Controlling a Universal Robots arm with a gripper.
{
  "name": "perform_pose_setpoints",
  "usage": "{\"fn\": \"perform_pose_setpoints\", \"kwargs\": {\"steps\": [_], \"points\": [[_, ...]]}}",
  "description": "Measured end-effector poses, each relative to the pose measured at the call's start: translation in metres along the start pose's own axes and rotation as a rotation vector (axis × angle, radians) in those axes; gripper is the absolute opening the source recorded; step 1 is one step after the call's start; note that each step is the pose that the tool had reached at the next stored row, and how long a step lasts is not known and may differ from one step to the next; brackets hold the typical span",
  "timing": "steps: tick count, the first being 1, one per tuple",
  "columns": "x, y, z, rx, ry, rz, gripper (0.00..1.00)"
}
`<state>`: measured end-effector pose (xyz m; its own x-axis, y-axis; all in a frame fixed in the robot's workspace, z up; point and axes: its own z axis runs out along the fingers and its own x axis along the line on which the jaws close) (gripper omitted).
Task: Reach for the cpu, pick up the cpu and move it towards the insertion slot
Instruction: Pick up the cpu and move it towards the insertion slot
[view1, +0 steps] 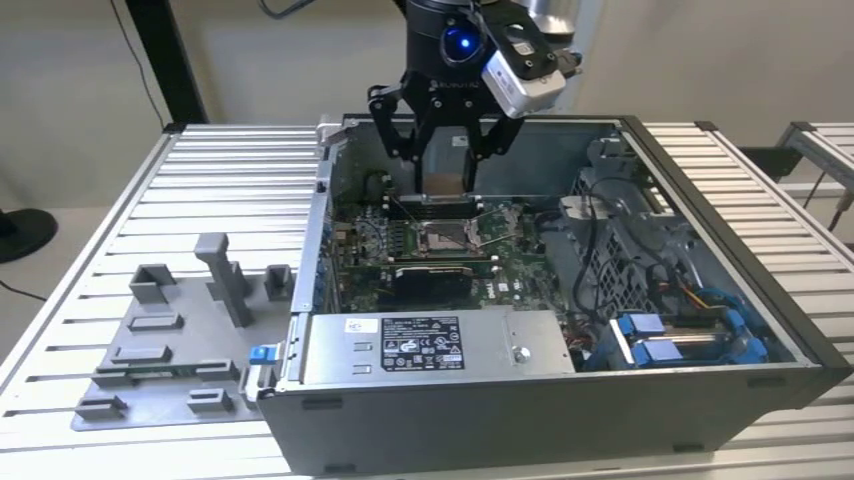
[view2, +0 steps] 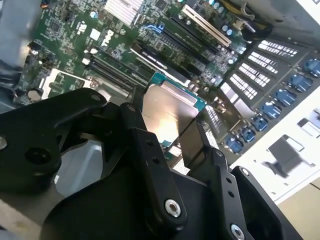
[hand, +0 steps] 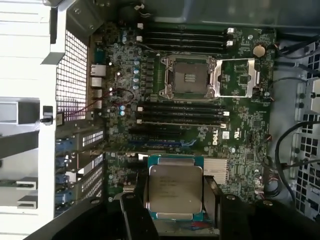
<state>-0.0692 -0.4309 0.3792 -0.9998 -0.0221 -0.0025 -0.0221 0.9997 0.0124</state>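
The arm hangs down into the open computer case (view1: 747, 330), and its gripper (view1: 441, 190) has its two black fingers (hand: 212, 200) closed on opposite edges of the cpu (hand: 173, 188), so the chip sits flat between them, silver top showing, with its green edge (view2: 172, 82) poking out past the fingertips. In the exterior view the chip itself is hard to make out under the gripper, which hovers above the green motherboard (view1: 514, 262), in front of the insertion slot (view1: 443, 236) and clear of it. In the first wrist view the slot (hand: 190, 77) lies well apart from the held chip, with its metal frame swung open beside it and rows of black memory slots (hand: 182, 114) lying between slot and chip. Outside the case, a grey fixture plate (view1: 174, 345) rests on the ribbed table (view1: 227, 190).
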Motion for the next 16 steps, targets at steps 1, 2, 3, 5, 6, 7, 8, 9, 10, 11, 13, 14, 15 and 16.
{"fn": "perform_pose_setpoints", "kwargs": {"steps": [1,2,3,5,6,7,8,9,10,11,13,14,15,16], "points": [[-0.0024,0.0014,0.0003,0.0000,0.0000,0.000,0.00],[-0.0050,0.0028,0.0007,-0.0001,0.0000,0.000,0.00],[-0.0075,0.0042,0.0009,0.0000,0.0000,0.000,0.00],[-0.0111,0.0070,0.0015,-0.0001,-0.0003,0.000,0.00],[-0.0122,0.0081,0.0017,0.0000,-0.0005,0.000,0.00],[-0.0133,0.0089,0.0019,0.0000,-0.0006,0.000,0.00],[-0.0143,0.0097,0.0020,0.0000,-0.0006,0.000,0.00],[-0.0153,0.0106,0.0022,0.0000,-0.0007,0.000,0.00],[-0.0163,0.0114,0.0022,0.0001,-0.0006,0.000,0.00],[-0.0167,0.0120,0.0023,0.0000,-0.0007,0.000,0.00],[-0.0168,0.0122,0.0024,0.0000,-0.0007,0.000,0.00],[-0.0169,0.0122,0.0023,0.0000,-0.0007,0.000,0.00],[-0.0170,0.0122,0.0024,-0.0001,-0.0007,0.000,0.00],[-0.0170,0.0122,0.0023,0.0000,-0.0007,0.000,0.00]]}}
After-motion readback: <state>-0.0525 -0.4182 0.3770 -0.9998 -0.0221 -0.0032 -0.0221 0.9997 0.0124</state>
